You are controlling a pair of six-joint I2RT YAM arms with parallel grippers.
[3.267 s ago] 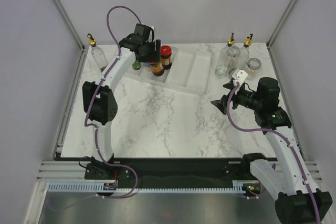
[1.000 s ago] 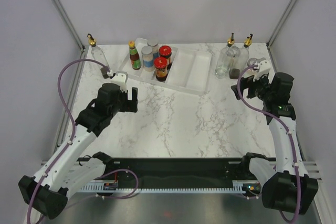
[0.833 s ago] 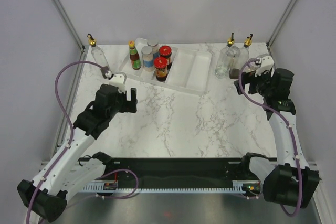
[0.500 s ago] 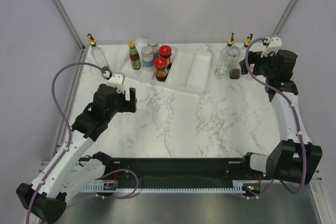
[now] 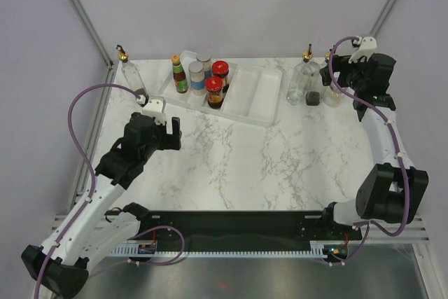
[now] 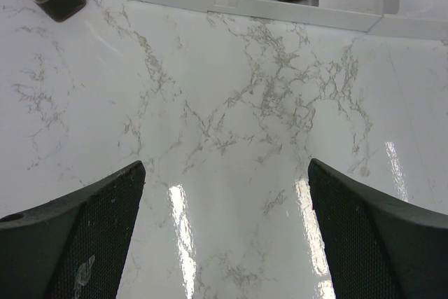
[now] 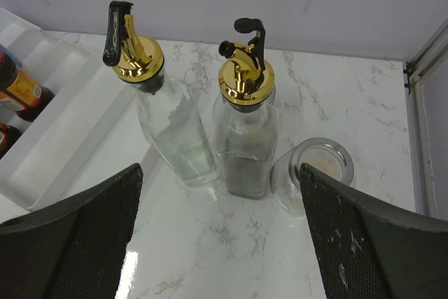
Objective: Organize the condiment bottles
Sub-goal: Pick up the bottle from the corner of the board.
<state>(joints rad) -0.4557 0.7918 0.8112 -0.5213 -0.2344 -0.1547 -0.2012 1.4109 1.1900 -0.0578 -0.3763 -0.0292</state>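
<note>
**Sorting about half done: five containers in the tray, four outside it**

At the far left corner the lone cruet (image 5: 131,77), gold-spouted with dark liquid at its base, stands on the worktop (image 5: 231,166), apart from the white tray (image 5: 262,96). The left tool (image 6: 225,166) hangs over bare marble nearer the front. Its fingers are spread wide with nothing between them.

In the tray's left compartments five containers stand upright and close together. They are an orange-capped sauce bottle (image 5: 180,75), two silver-lidded spice jars (image 5: 197,75) and two red-lidded jars (image 5: 215,90). The tray's long right-hand compartments hold nothing.

Just right of the tray, two more cruets stand side by side on the worktop. One is a clear-liquid cruet (image 7: 175,138) and the other a dark-bottomed cruet (image 7: 243,152). A clear lidded jar (image 7: 315,169) sits just beside the dark-bottomed one. The right tool (image 7: 218,169) hovers above this group, fingers spread, gripping nothing.

By my reading the work is roughly half done, with five pieces placed and four to go. The right-hand group looks the likeliest next pick.

The worktop is white and marble-patterned with grey veins, glossy enough to throw back the lights. Plain pale walls (image 5: 224,5) close it on three sides, with metal frame posts (image 5: 77,12) rising from the back corners.
</note>
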